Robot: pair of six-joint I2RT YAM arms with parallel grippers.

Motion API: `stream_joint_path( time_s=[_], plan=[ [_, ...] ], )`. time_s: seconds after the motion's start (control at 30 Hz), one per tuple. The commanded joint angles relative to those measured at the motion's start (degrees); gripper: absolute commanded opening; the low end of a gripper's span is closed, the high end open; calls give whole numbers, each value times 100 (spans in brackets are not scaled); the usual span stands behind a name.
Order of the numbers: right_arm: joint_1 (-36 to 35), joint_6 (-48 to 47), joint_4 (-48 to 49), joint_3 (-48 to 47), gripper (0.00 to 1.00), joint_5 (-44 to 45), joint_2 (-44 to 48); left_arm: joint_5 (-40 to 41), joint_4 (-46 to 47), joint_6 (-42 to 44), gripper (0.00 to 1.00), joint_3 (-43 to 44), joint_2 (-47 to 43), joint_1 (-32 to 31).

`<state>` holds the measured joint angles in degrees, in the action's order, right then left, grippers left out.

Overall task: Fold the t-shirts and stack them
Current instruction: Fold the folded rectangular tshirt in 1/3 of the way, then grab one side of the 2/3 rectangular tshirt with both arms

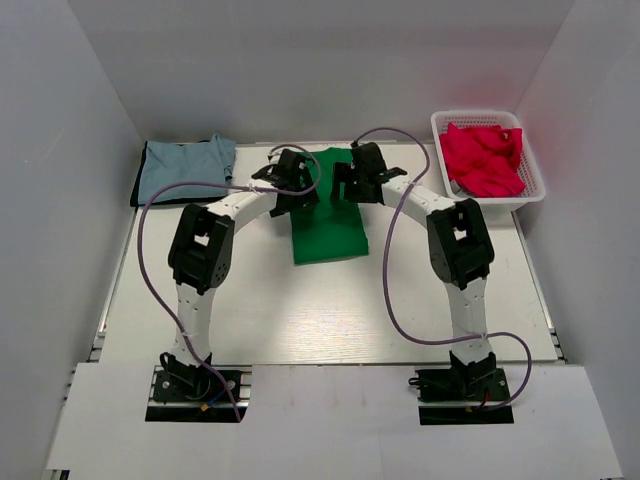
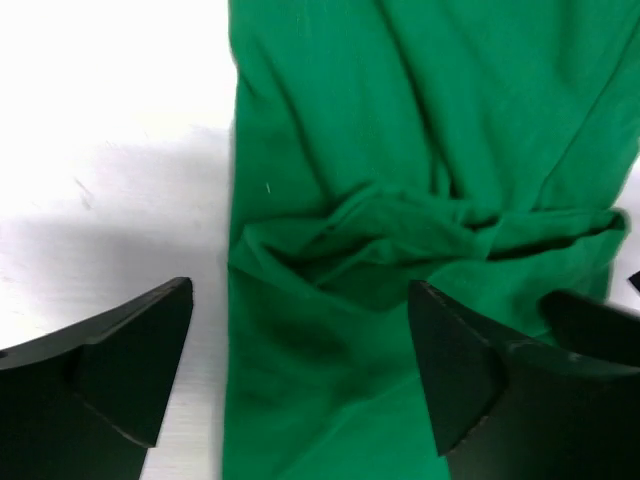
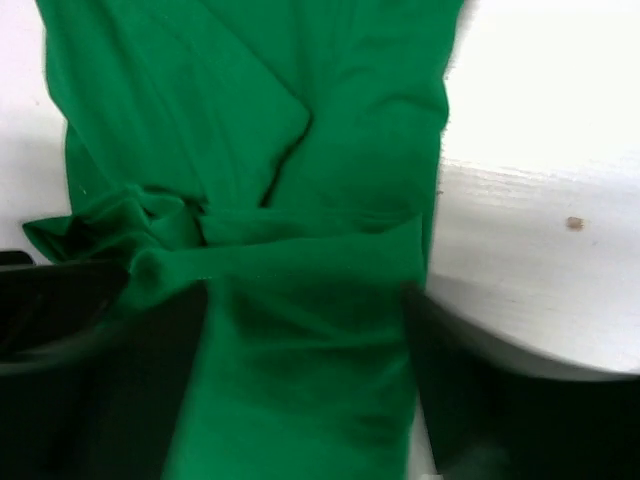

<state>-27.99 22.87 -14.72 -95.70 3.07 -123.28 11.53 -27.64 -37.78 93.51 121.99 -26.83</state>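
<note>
A green t-shirt (image 1: 330, 232) lies partly folded in the middle of the table, its middle under both grippers. My left gripper (image 1: 296, 196) is open just above the shirt's left edge. In the left wrist view its gripper (image 2: 300, 300) has one finger over bare table and the other over the green cloth (image 2: 420, 150). My right gripper (image 1: 352, 190) is open over the shirt's right part. In the right wrist view its gripper (image 3: 305, 310) has a band of bunched green cloth (image 3: 300, 120) between its spread fingers, by the shirt's right edge. Neither gripper holds anything.
A folded light-blue t-shirt (image 1: 186, 168) lies at the back left on a dark one. A white basket (image 1: 535, 175) at the back right holds crumpled pink-red shirts (image 1: 482, 157). White walls enclose the table (image 1: 330, 310).
</note>
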Motion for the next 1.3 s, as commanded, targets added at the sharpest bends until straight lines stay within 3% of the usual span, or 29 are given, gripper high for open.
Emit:
stream_joint_path(
  time_s=[0.0, 0.17, 0.37, 0.6, 0.73, 0.93, 1.13, 1.27],
  plan=[
    [92, 7, 180, -423, 89, -228, 50, 139, -137, -19, 100, 456, -298, 81],
    [74, 129, 250, 208, 89, -246, 559, -19, -137, 86, 100, 72, -852, 81],
    [83, 507, 505, 2357, 91, -825, 1902, -774, 91, 87, 100, -1413, -1695, -50],
    [83, 709, 769, 3882, 91, -1072, 2968, -1715, 689, 34, 100, -3040, -2514, -244],
    [100, 745, 839, 4147, 91, -931, 3021, -1593, 629, -203, 98, -3199, -2523, -305],
    [109, 727, 1023, 4007, 89, -817, 2608, -1188, 628, -256, 82, -3252, -2269, -305],
    [118, 789, 988, 3734, 73, -895, 2133, -1127, 514, -256, 58, -3067, -1759, -305],
    [144, 859, 919, 3787, 45, -931, 2124, -1381, 514, -256, 51, -3120, -1582, -305]
  ],
)
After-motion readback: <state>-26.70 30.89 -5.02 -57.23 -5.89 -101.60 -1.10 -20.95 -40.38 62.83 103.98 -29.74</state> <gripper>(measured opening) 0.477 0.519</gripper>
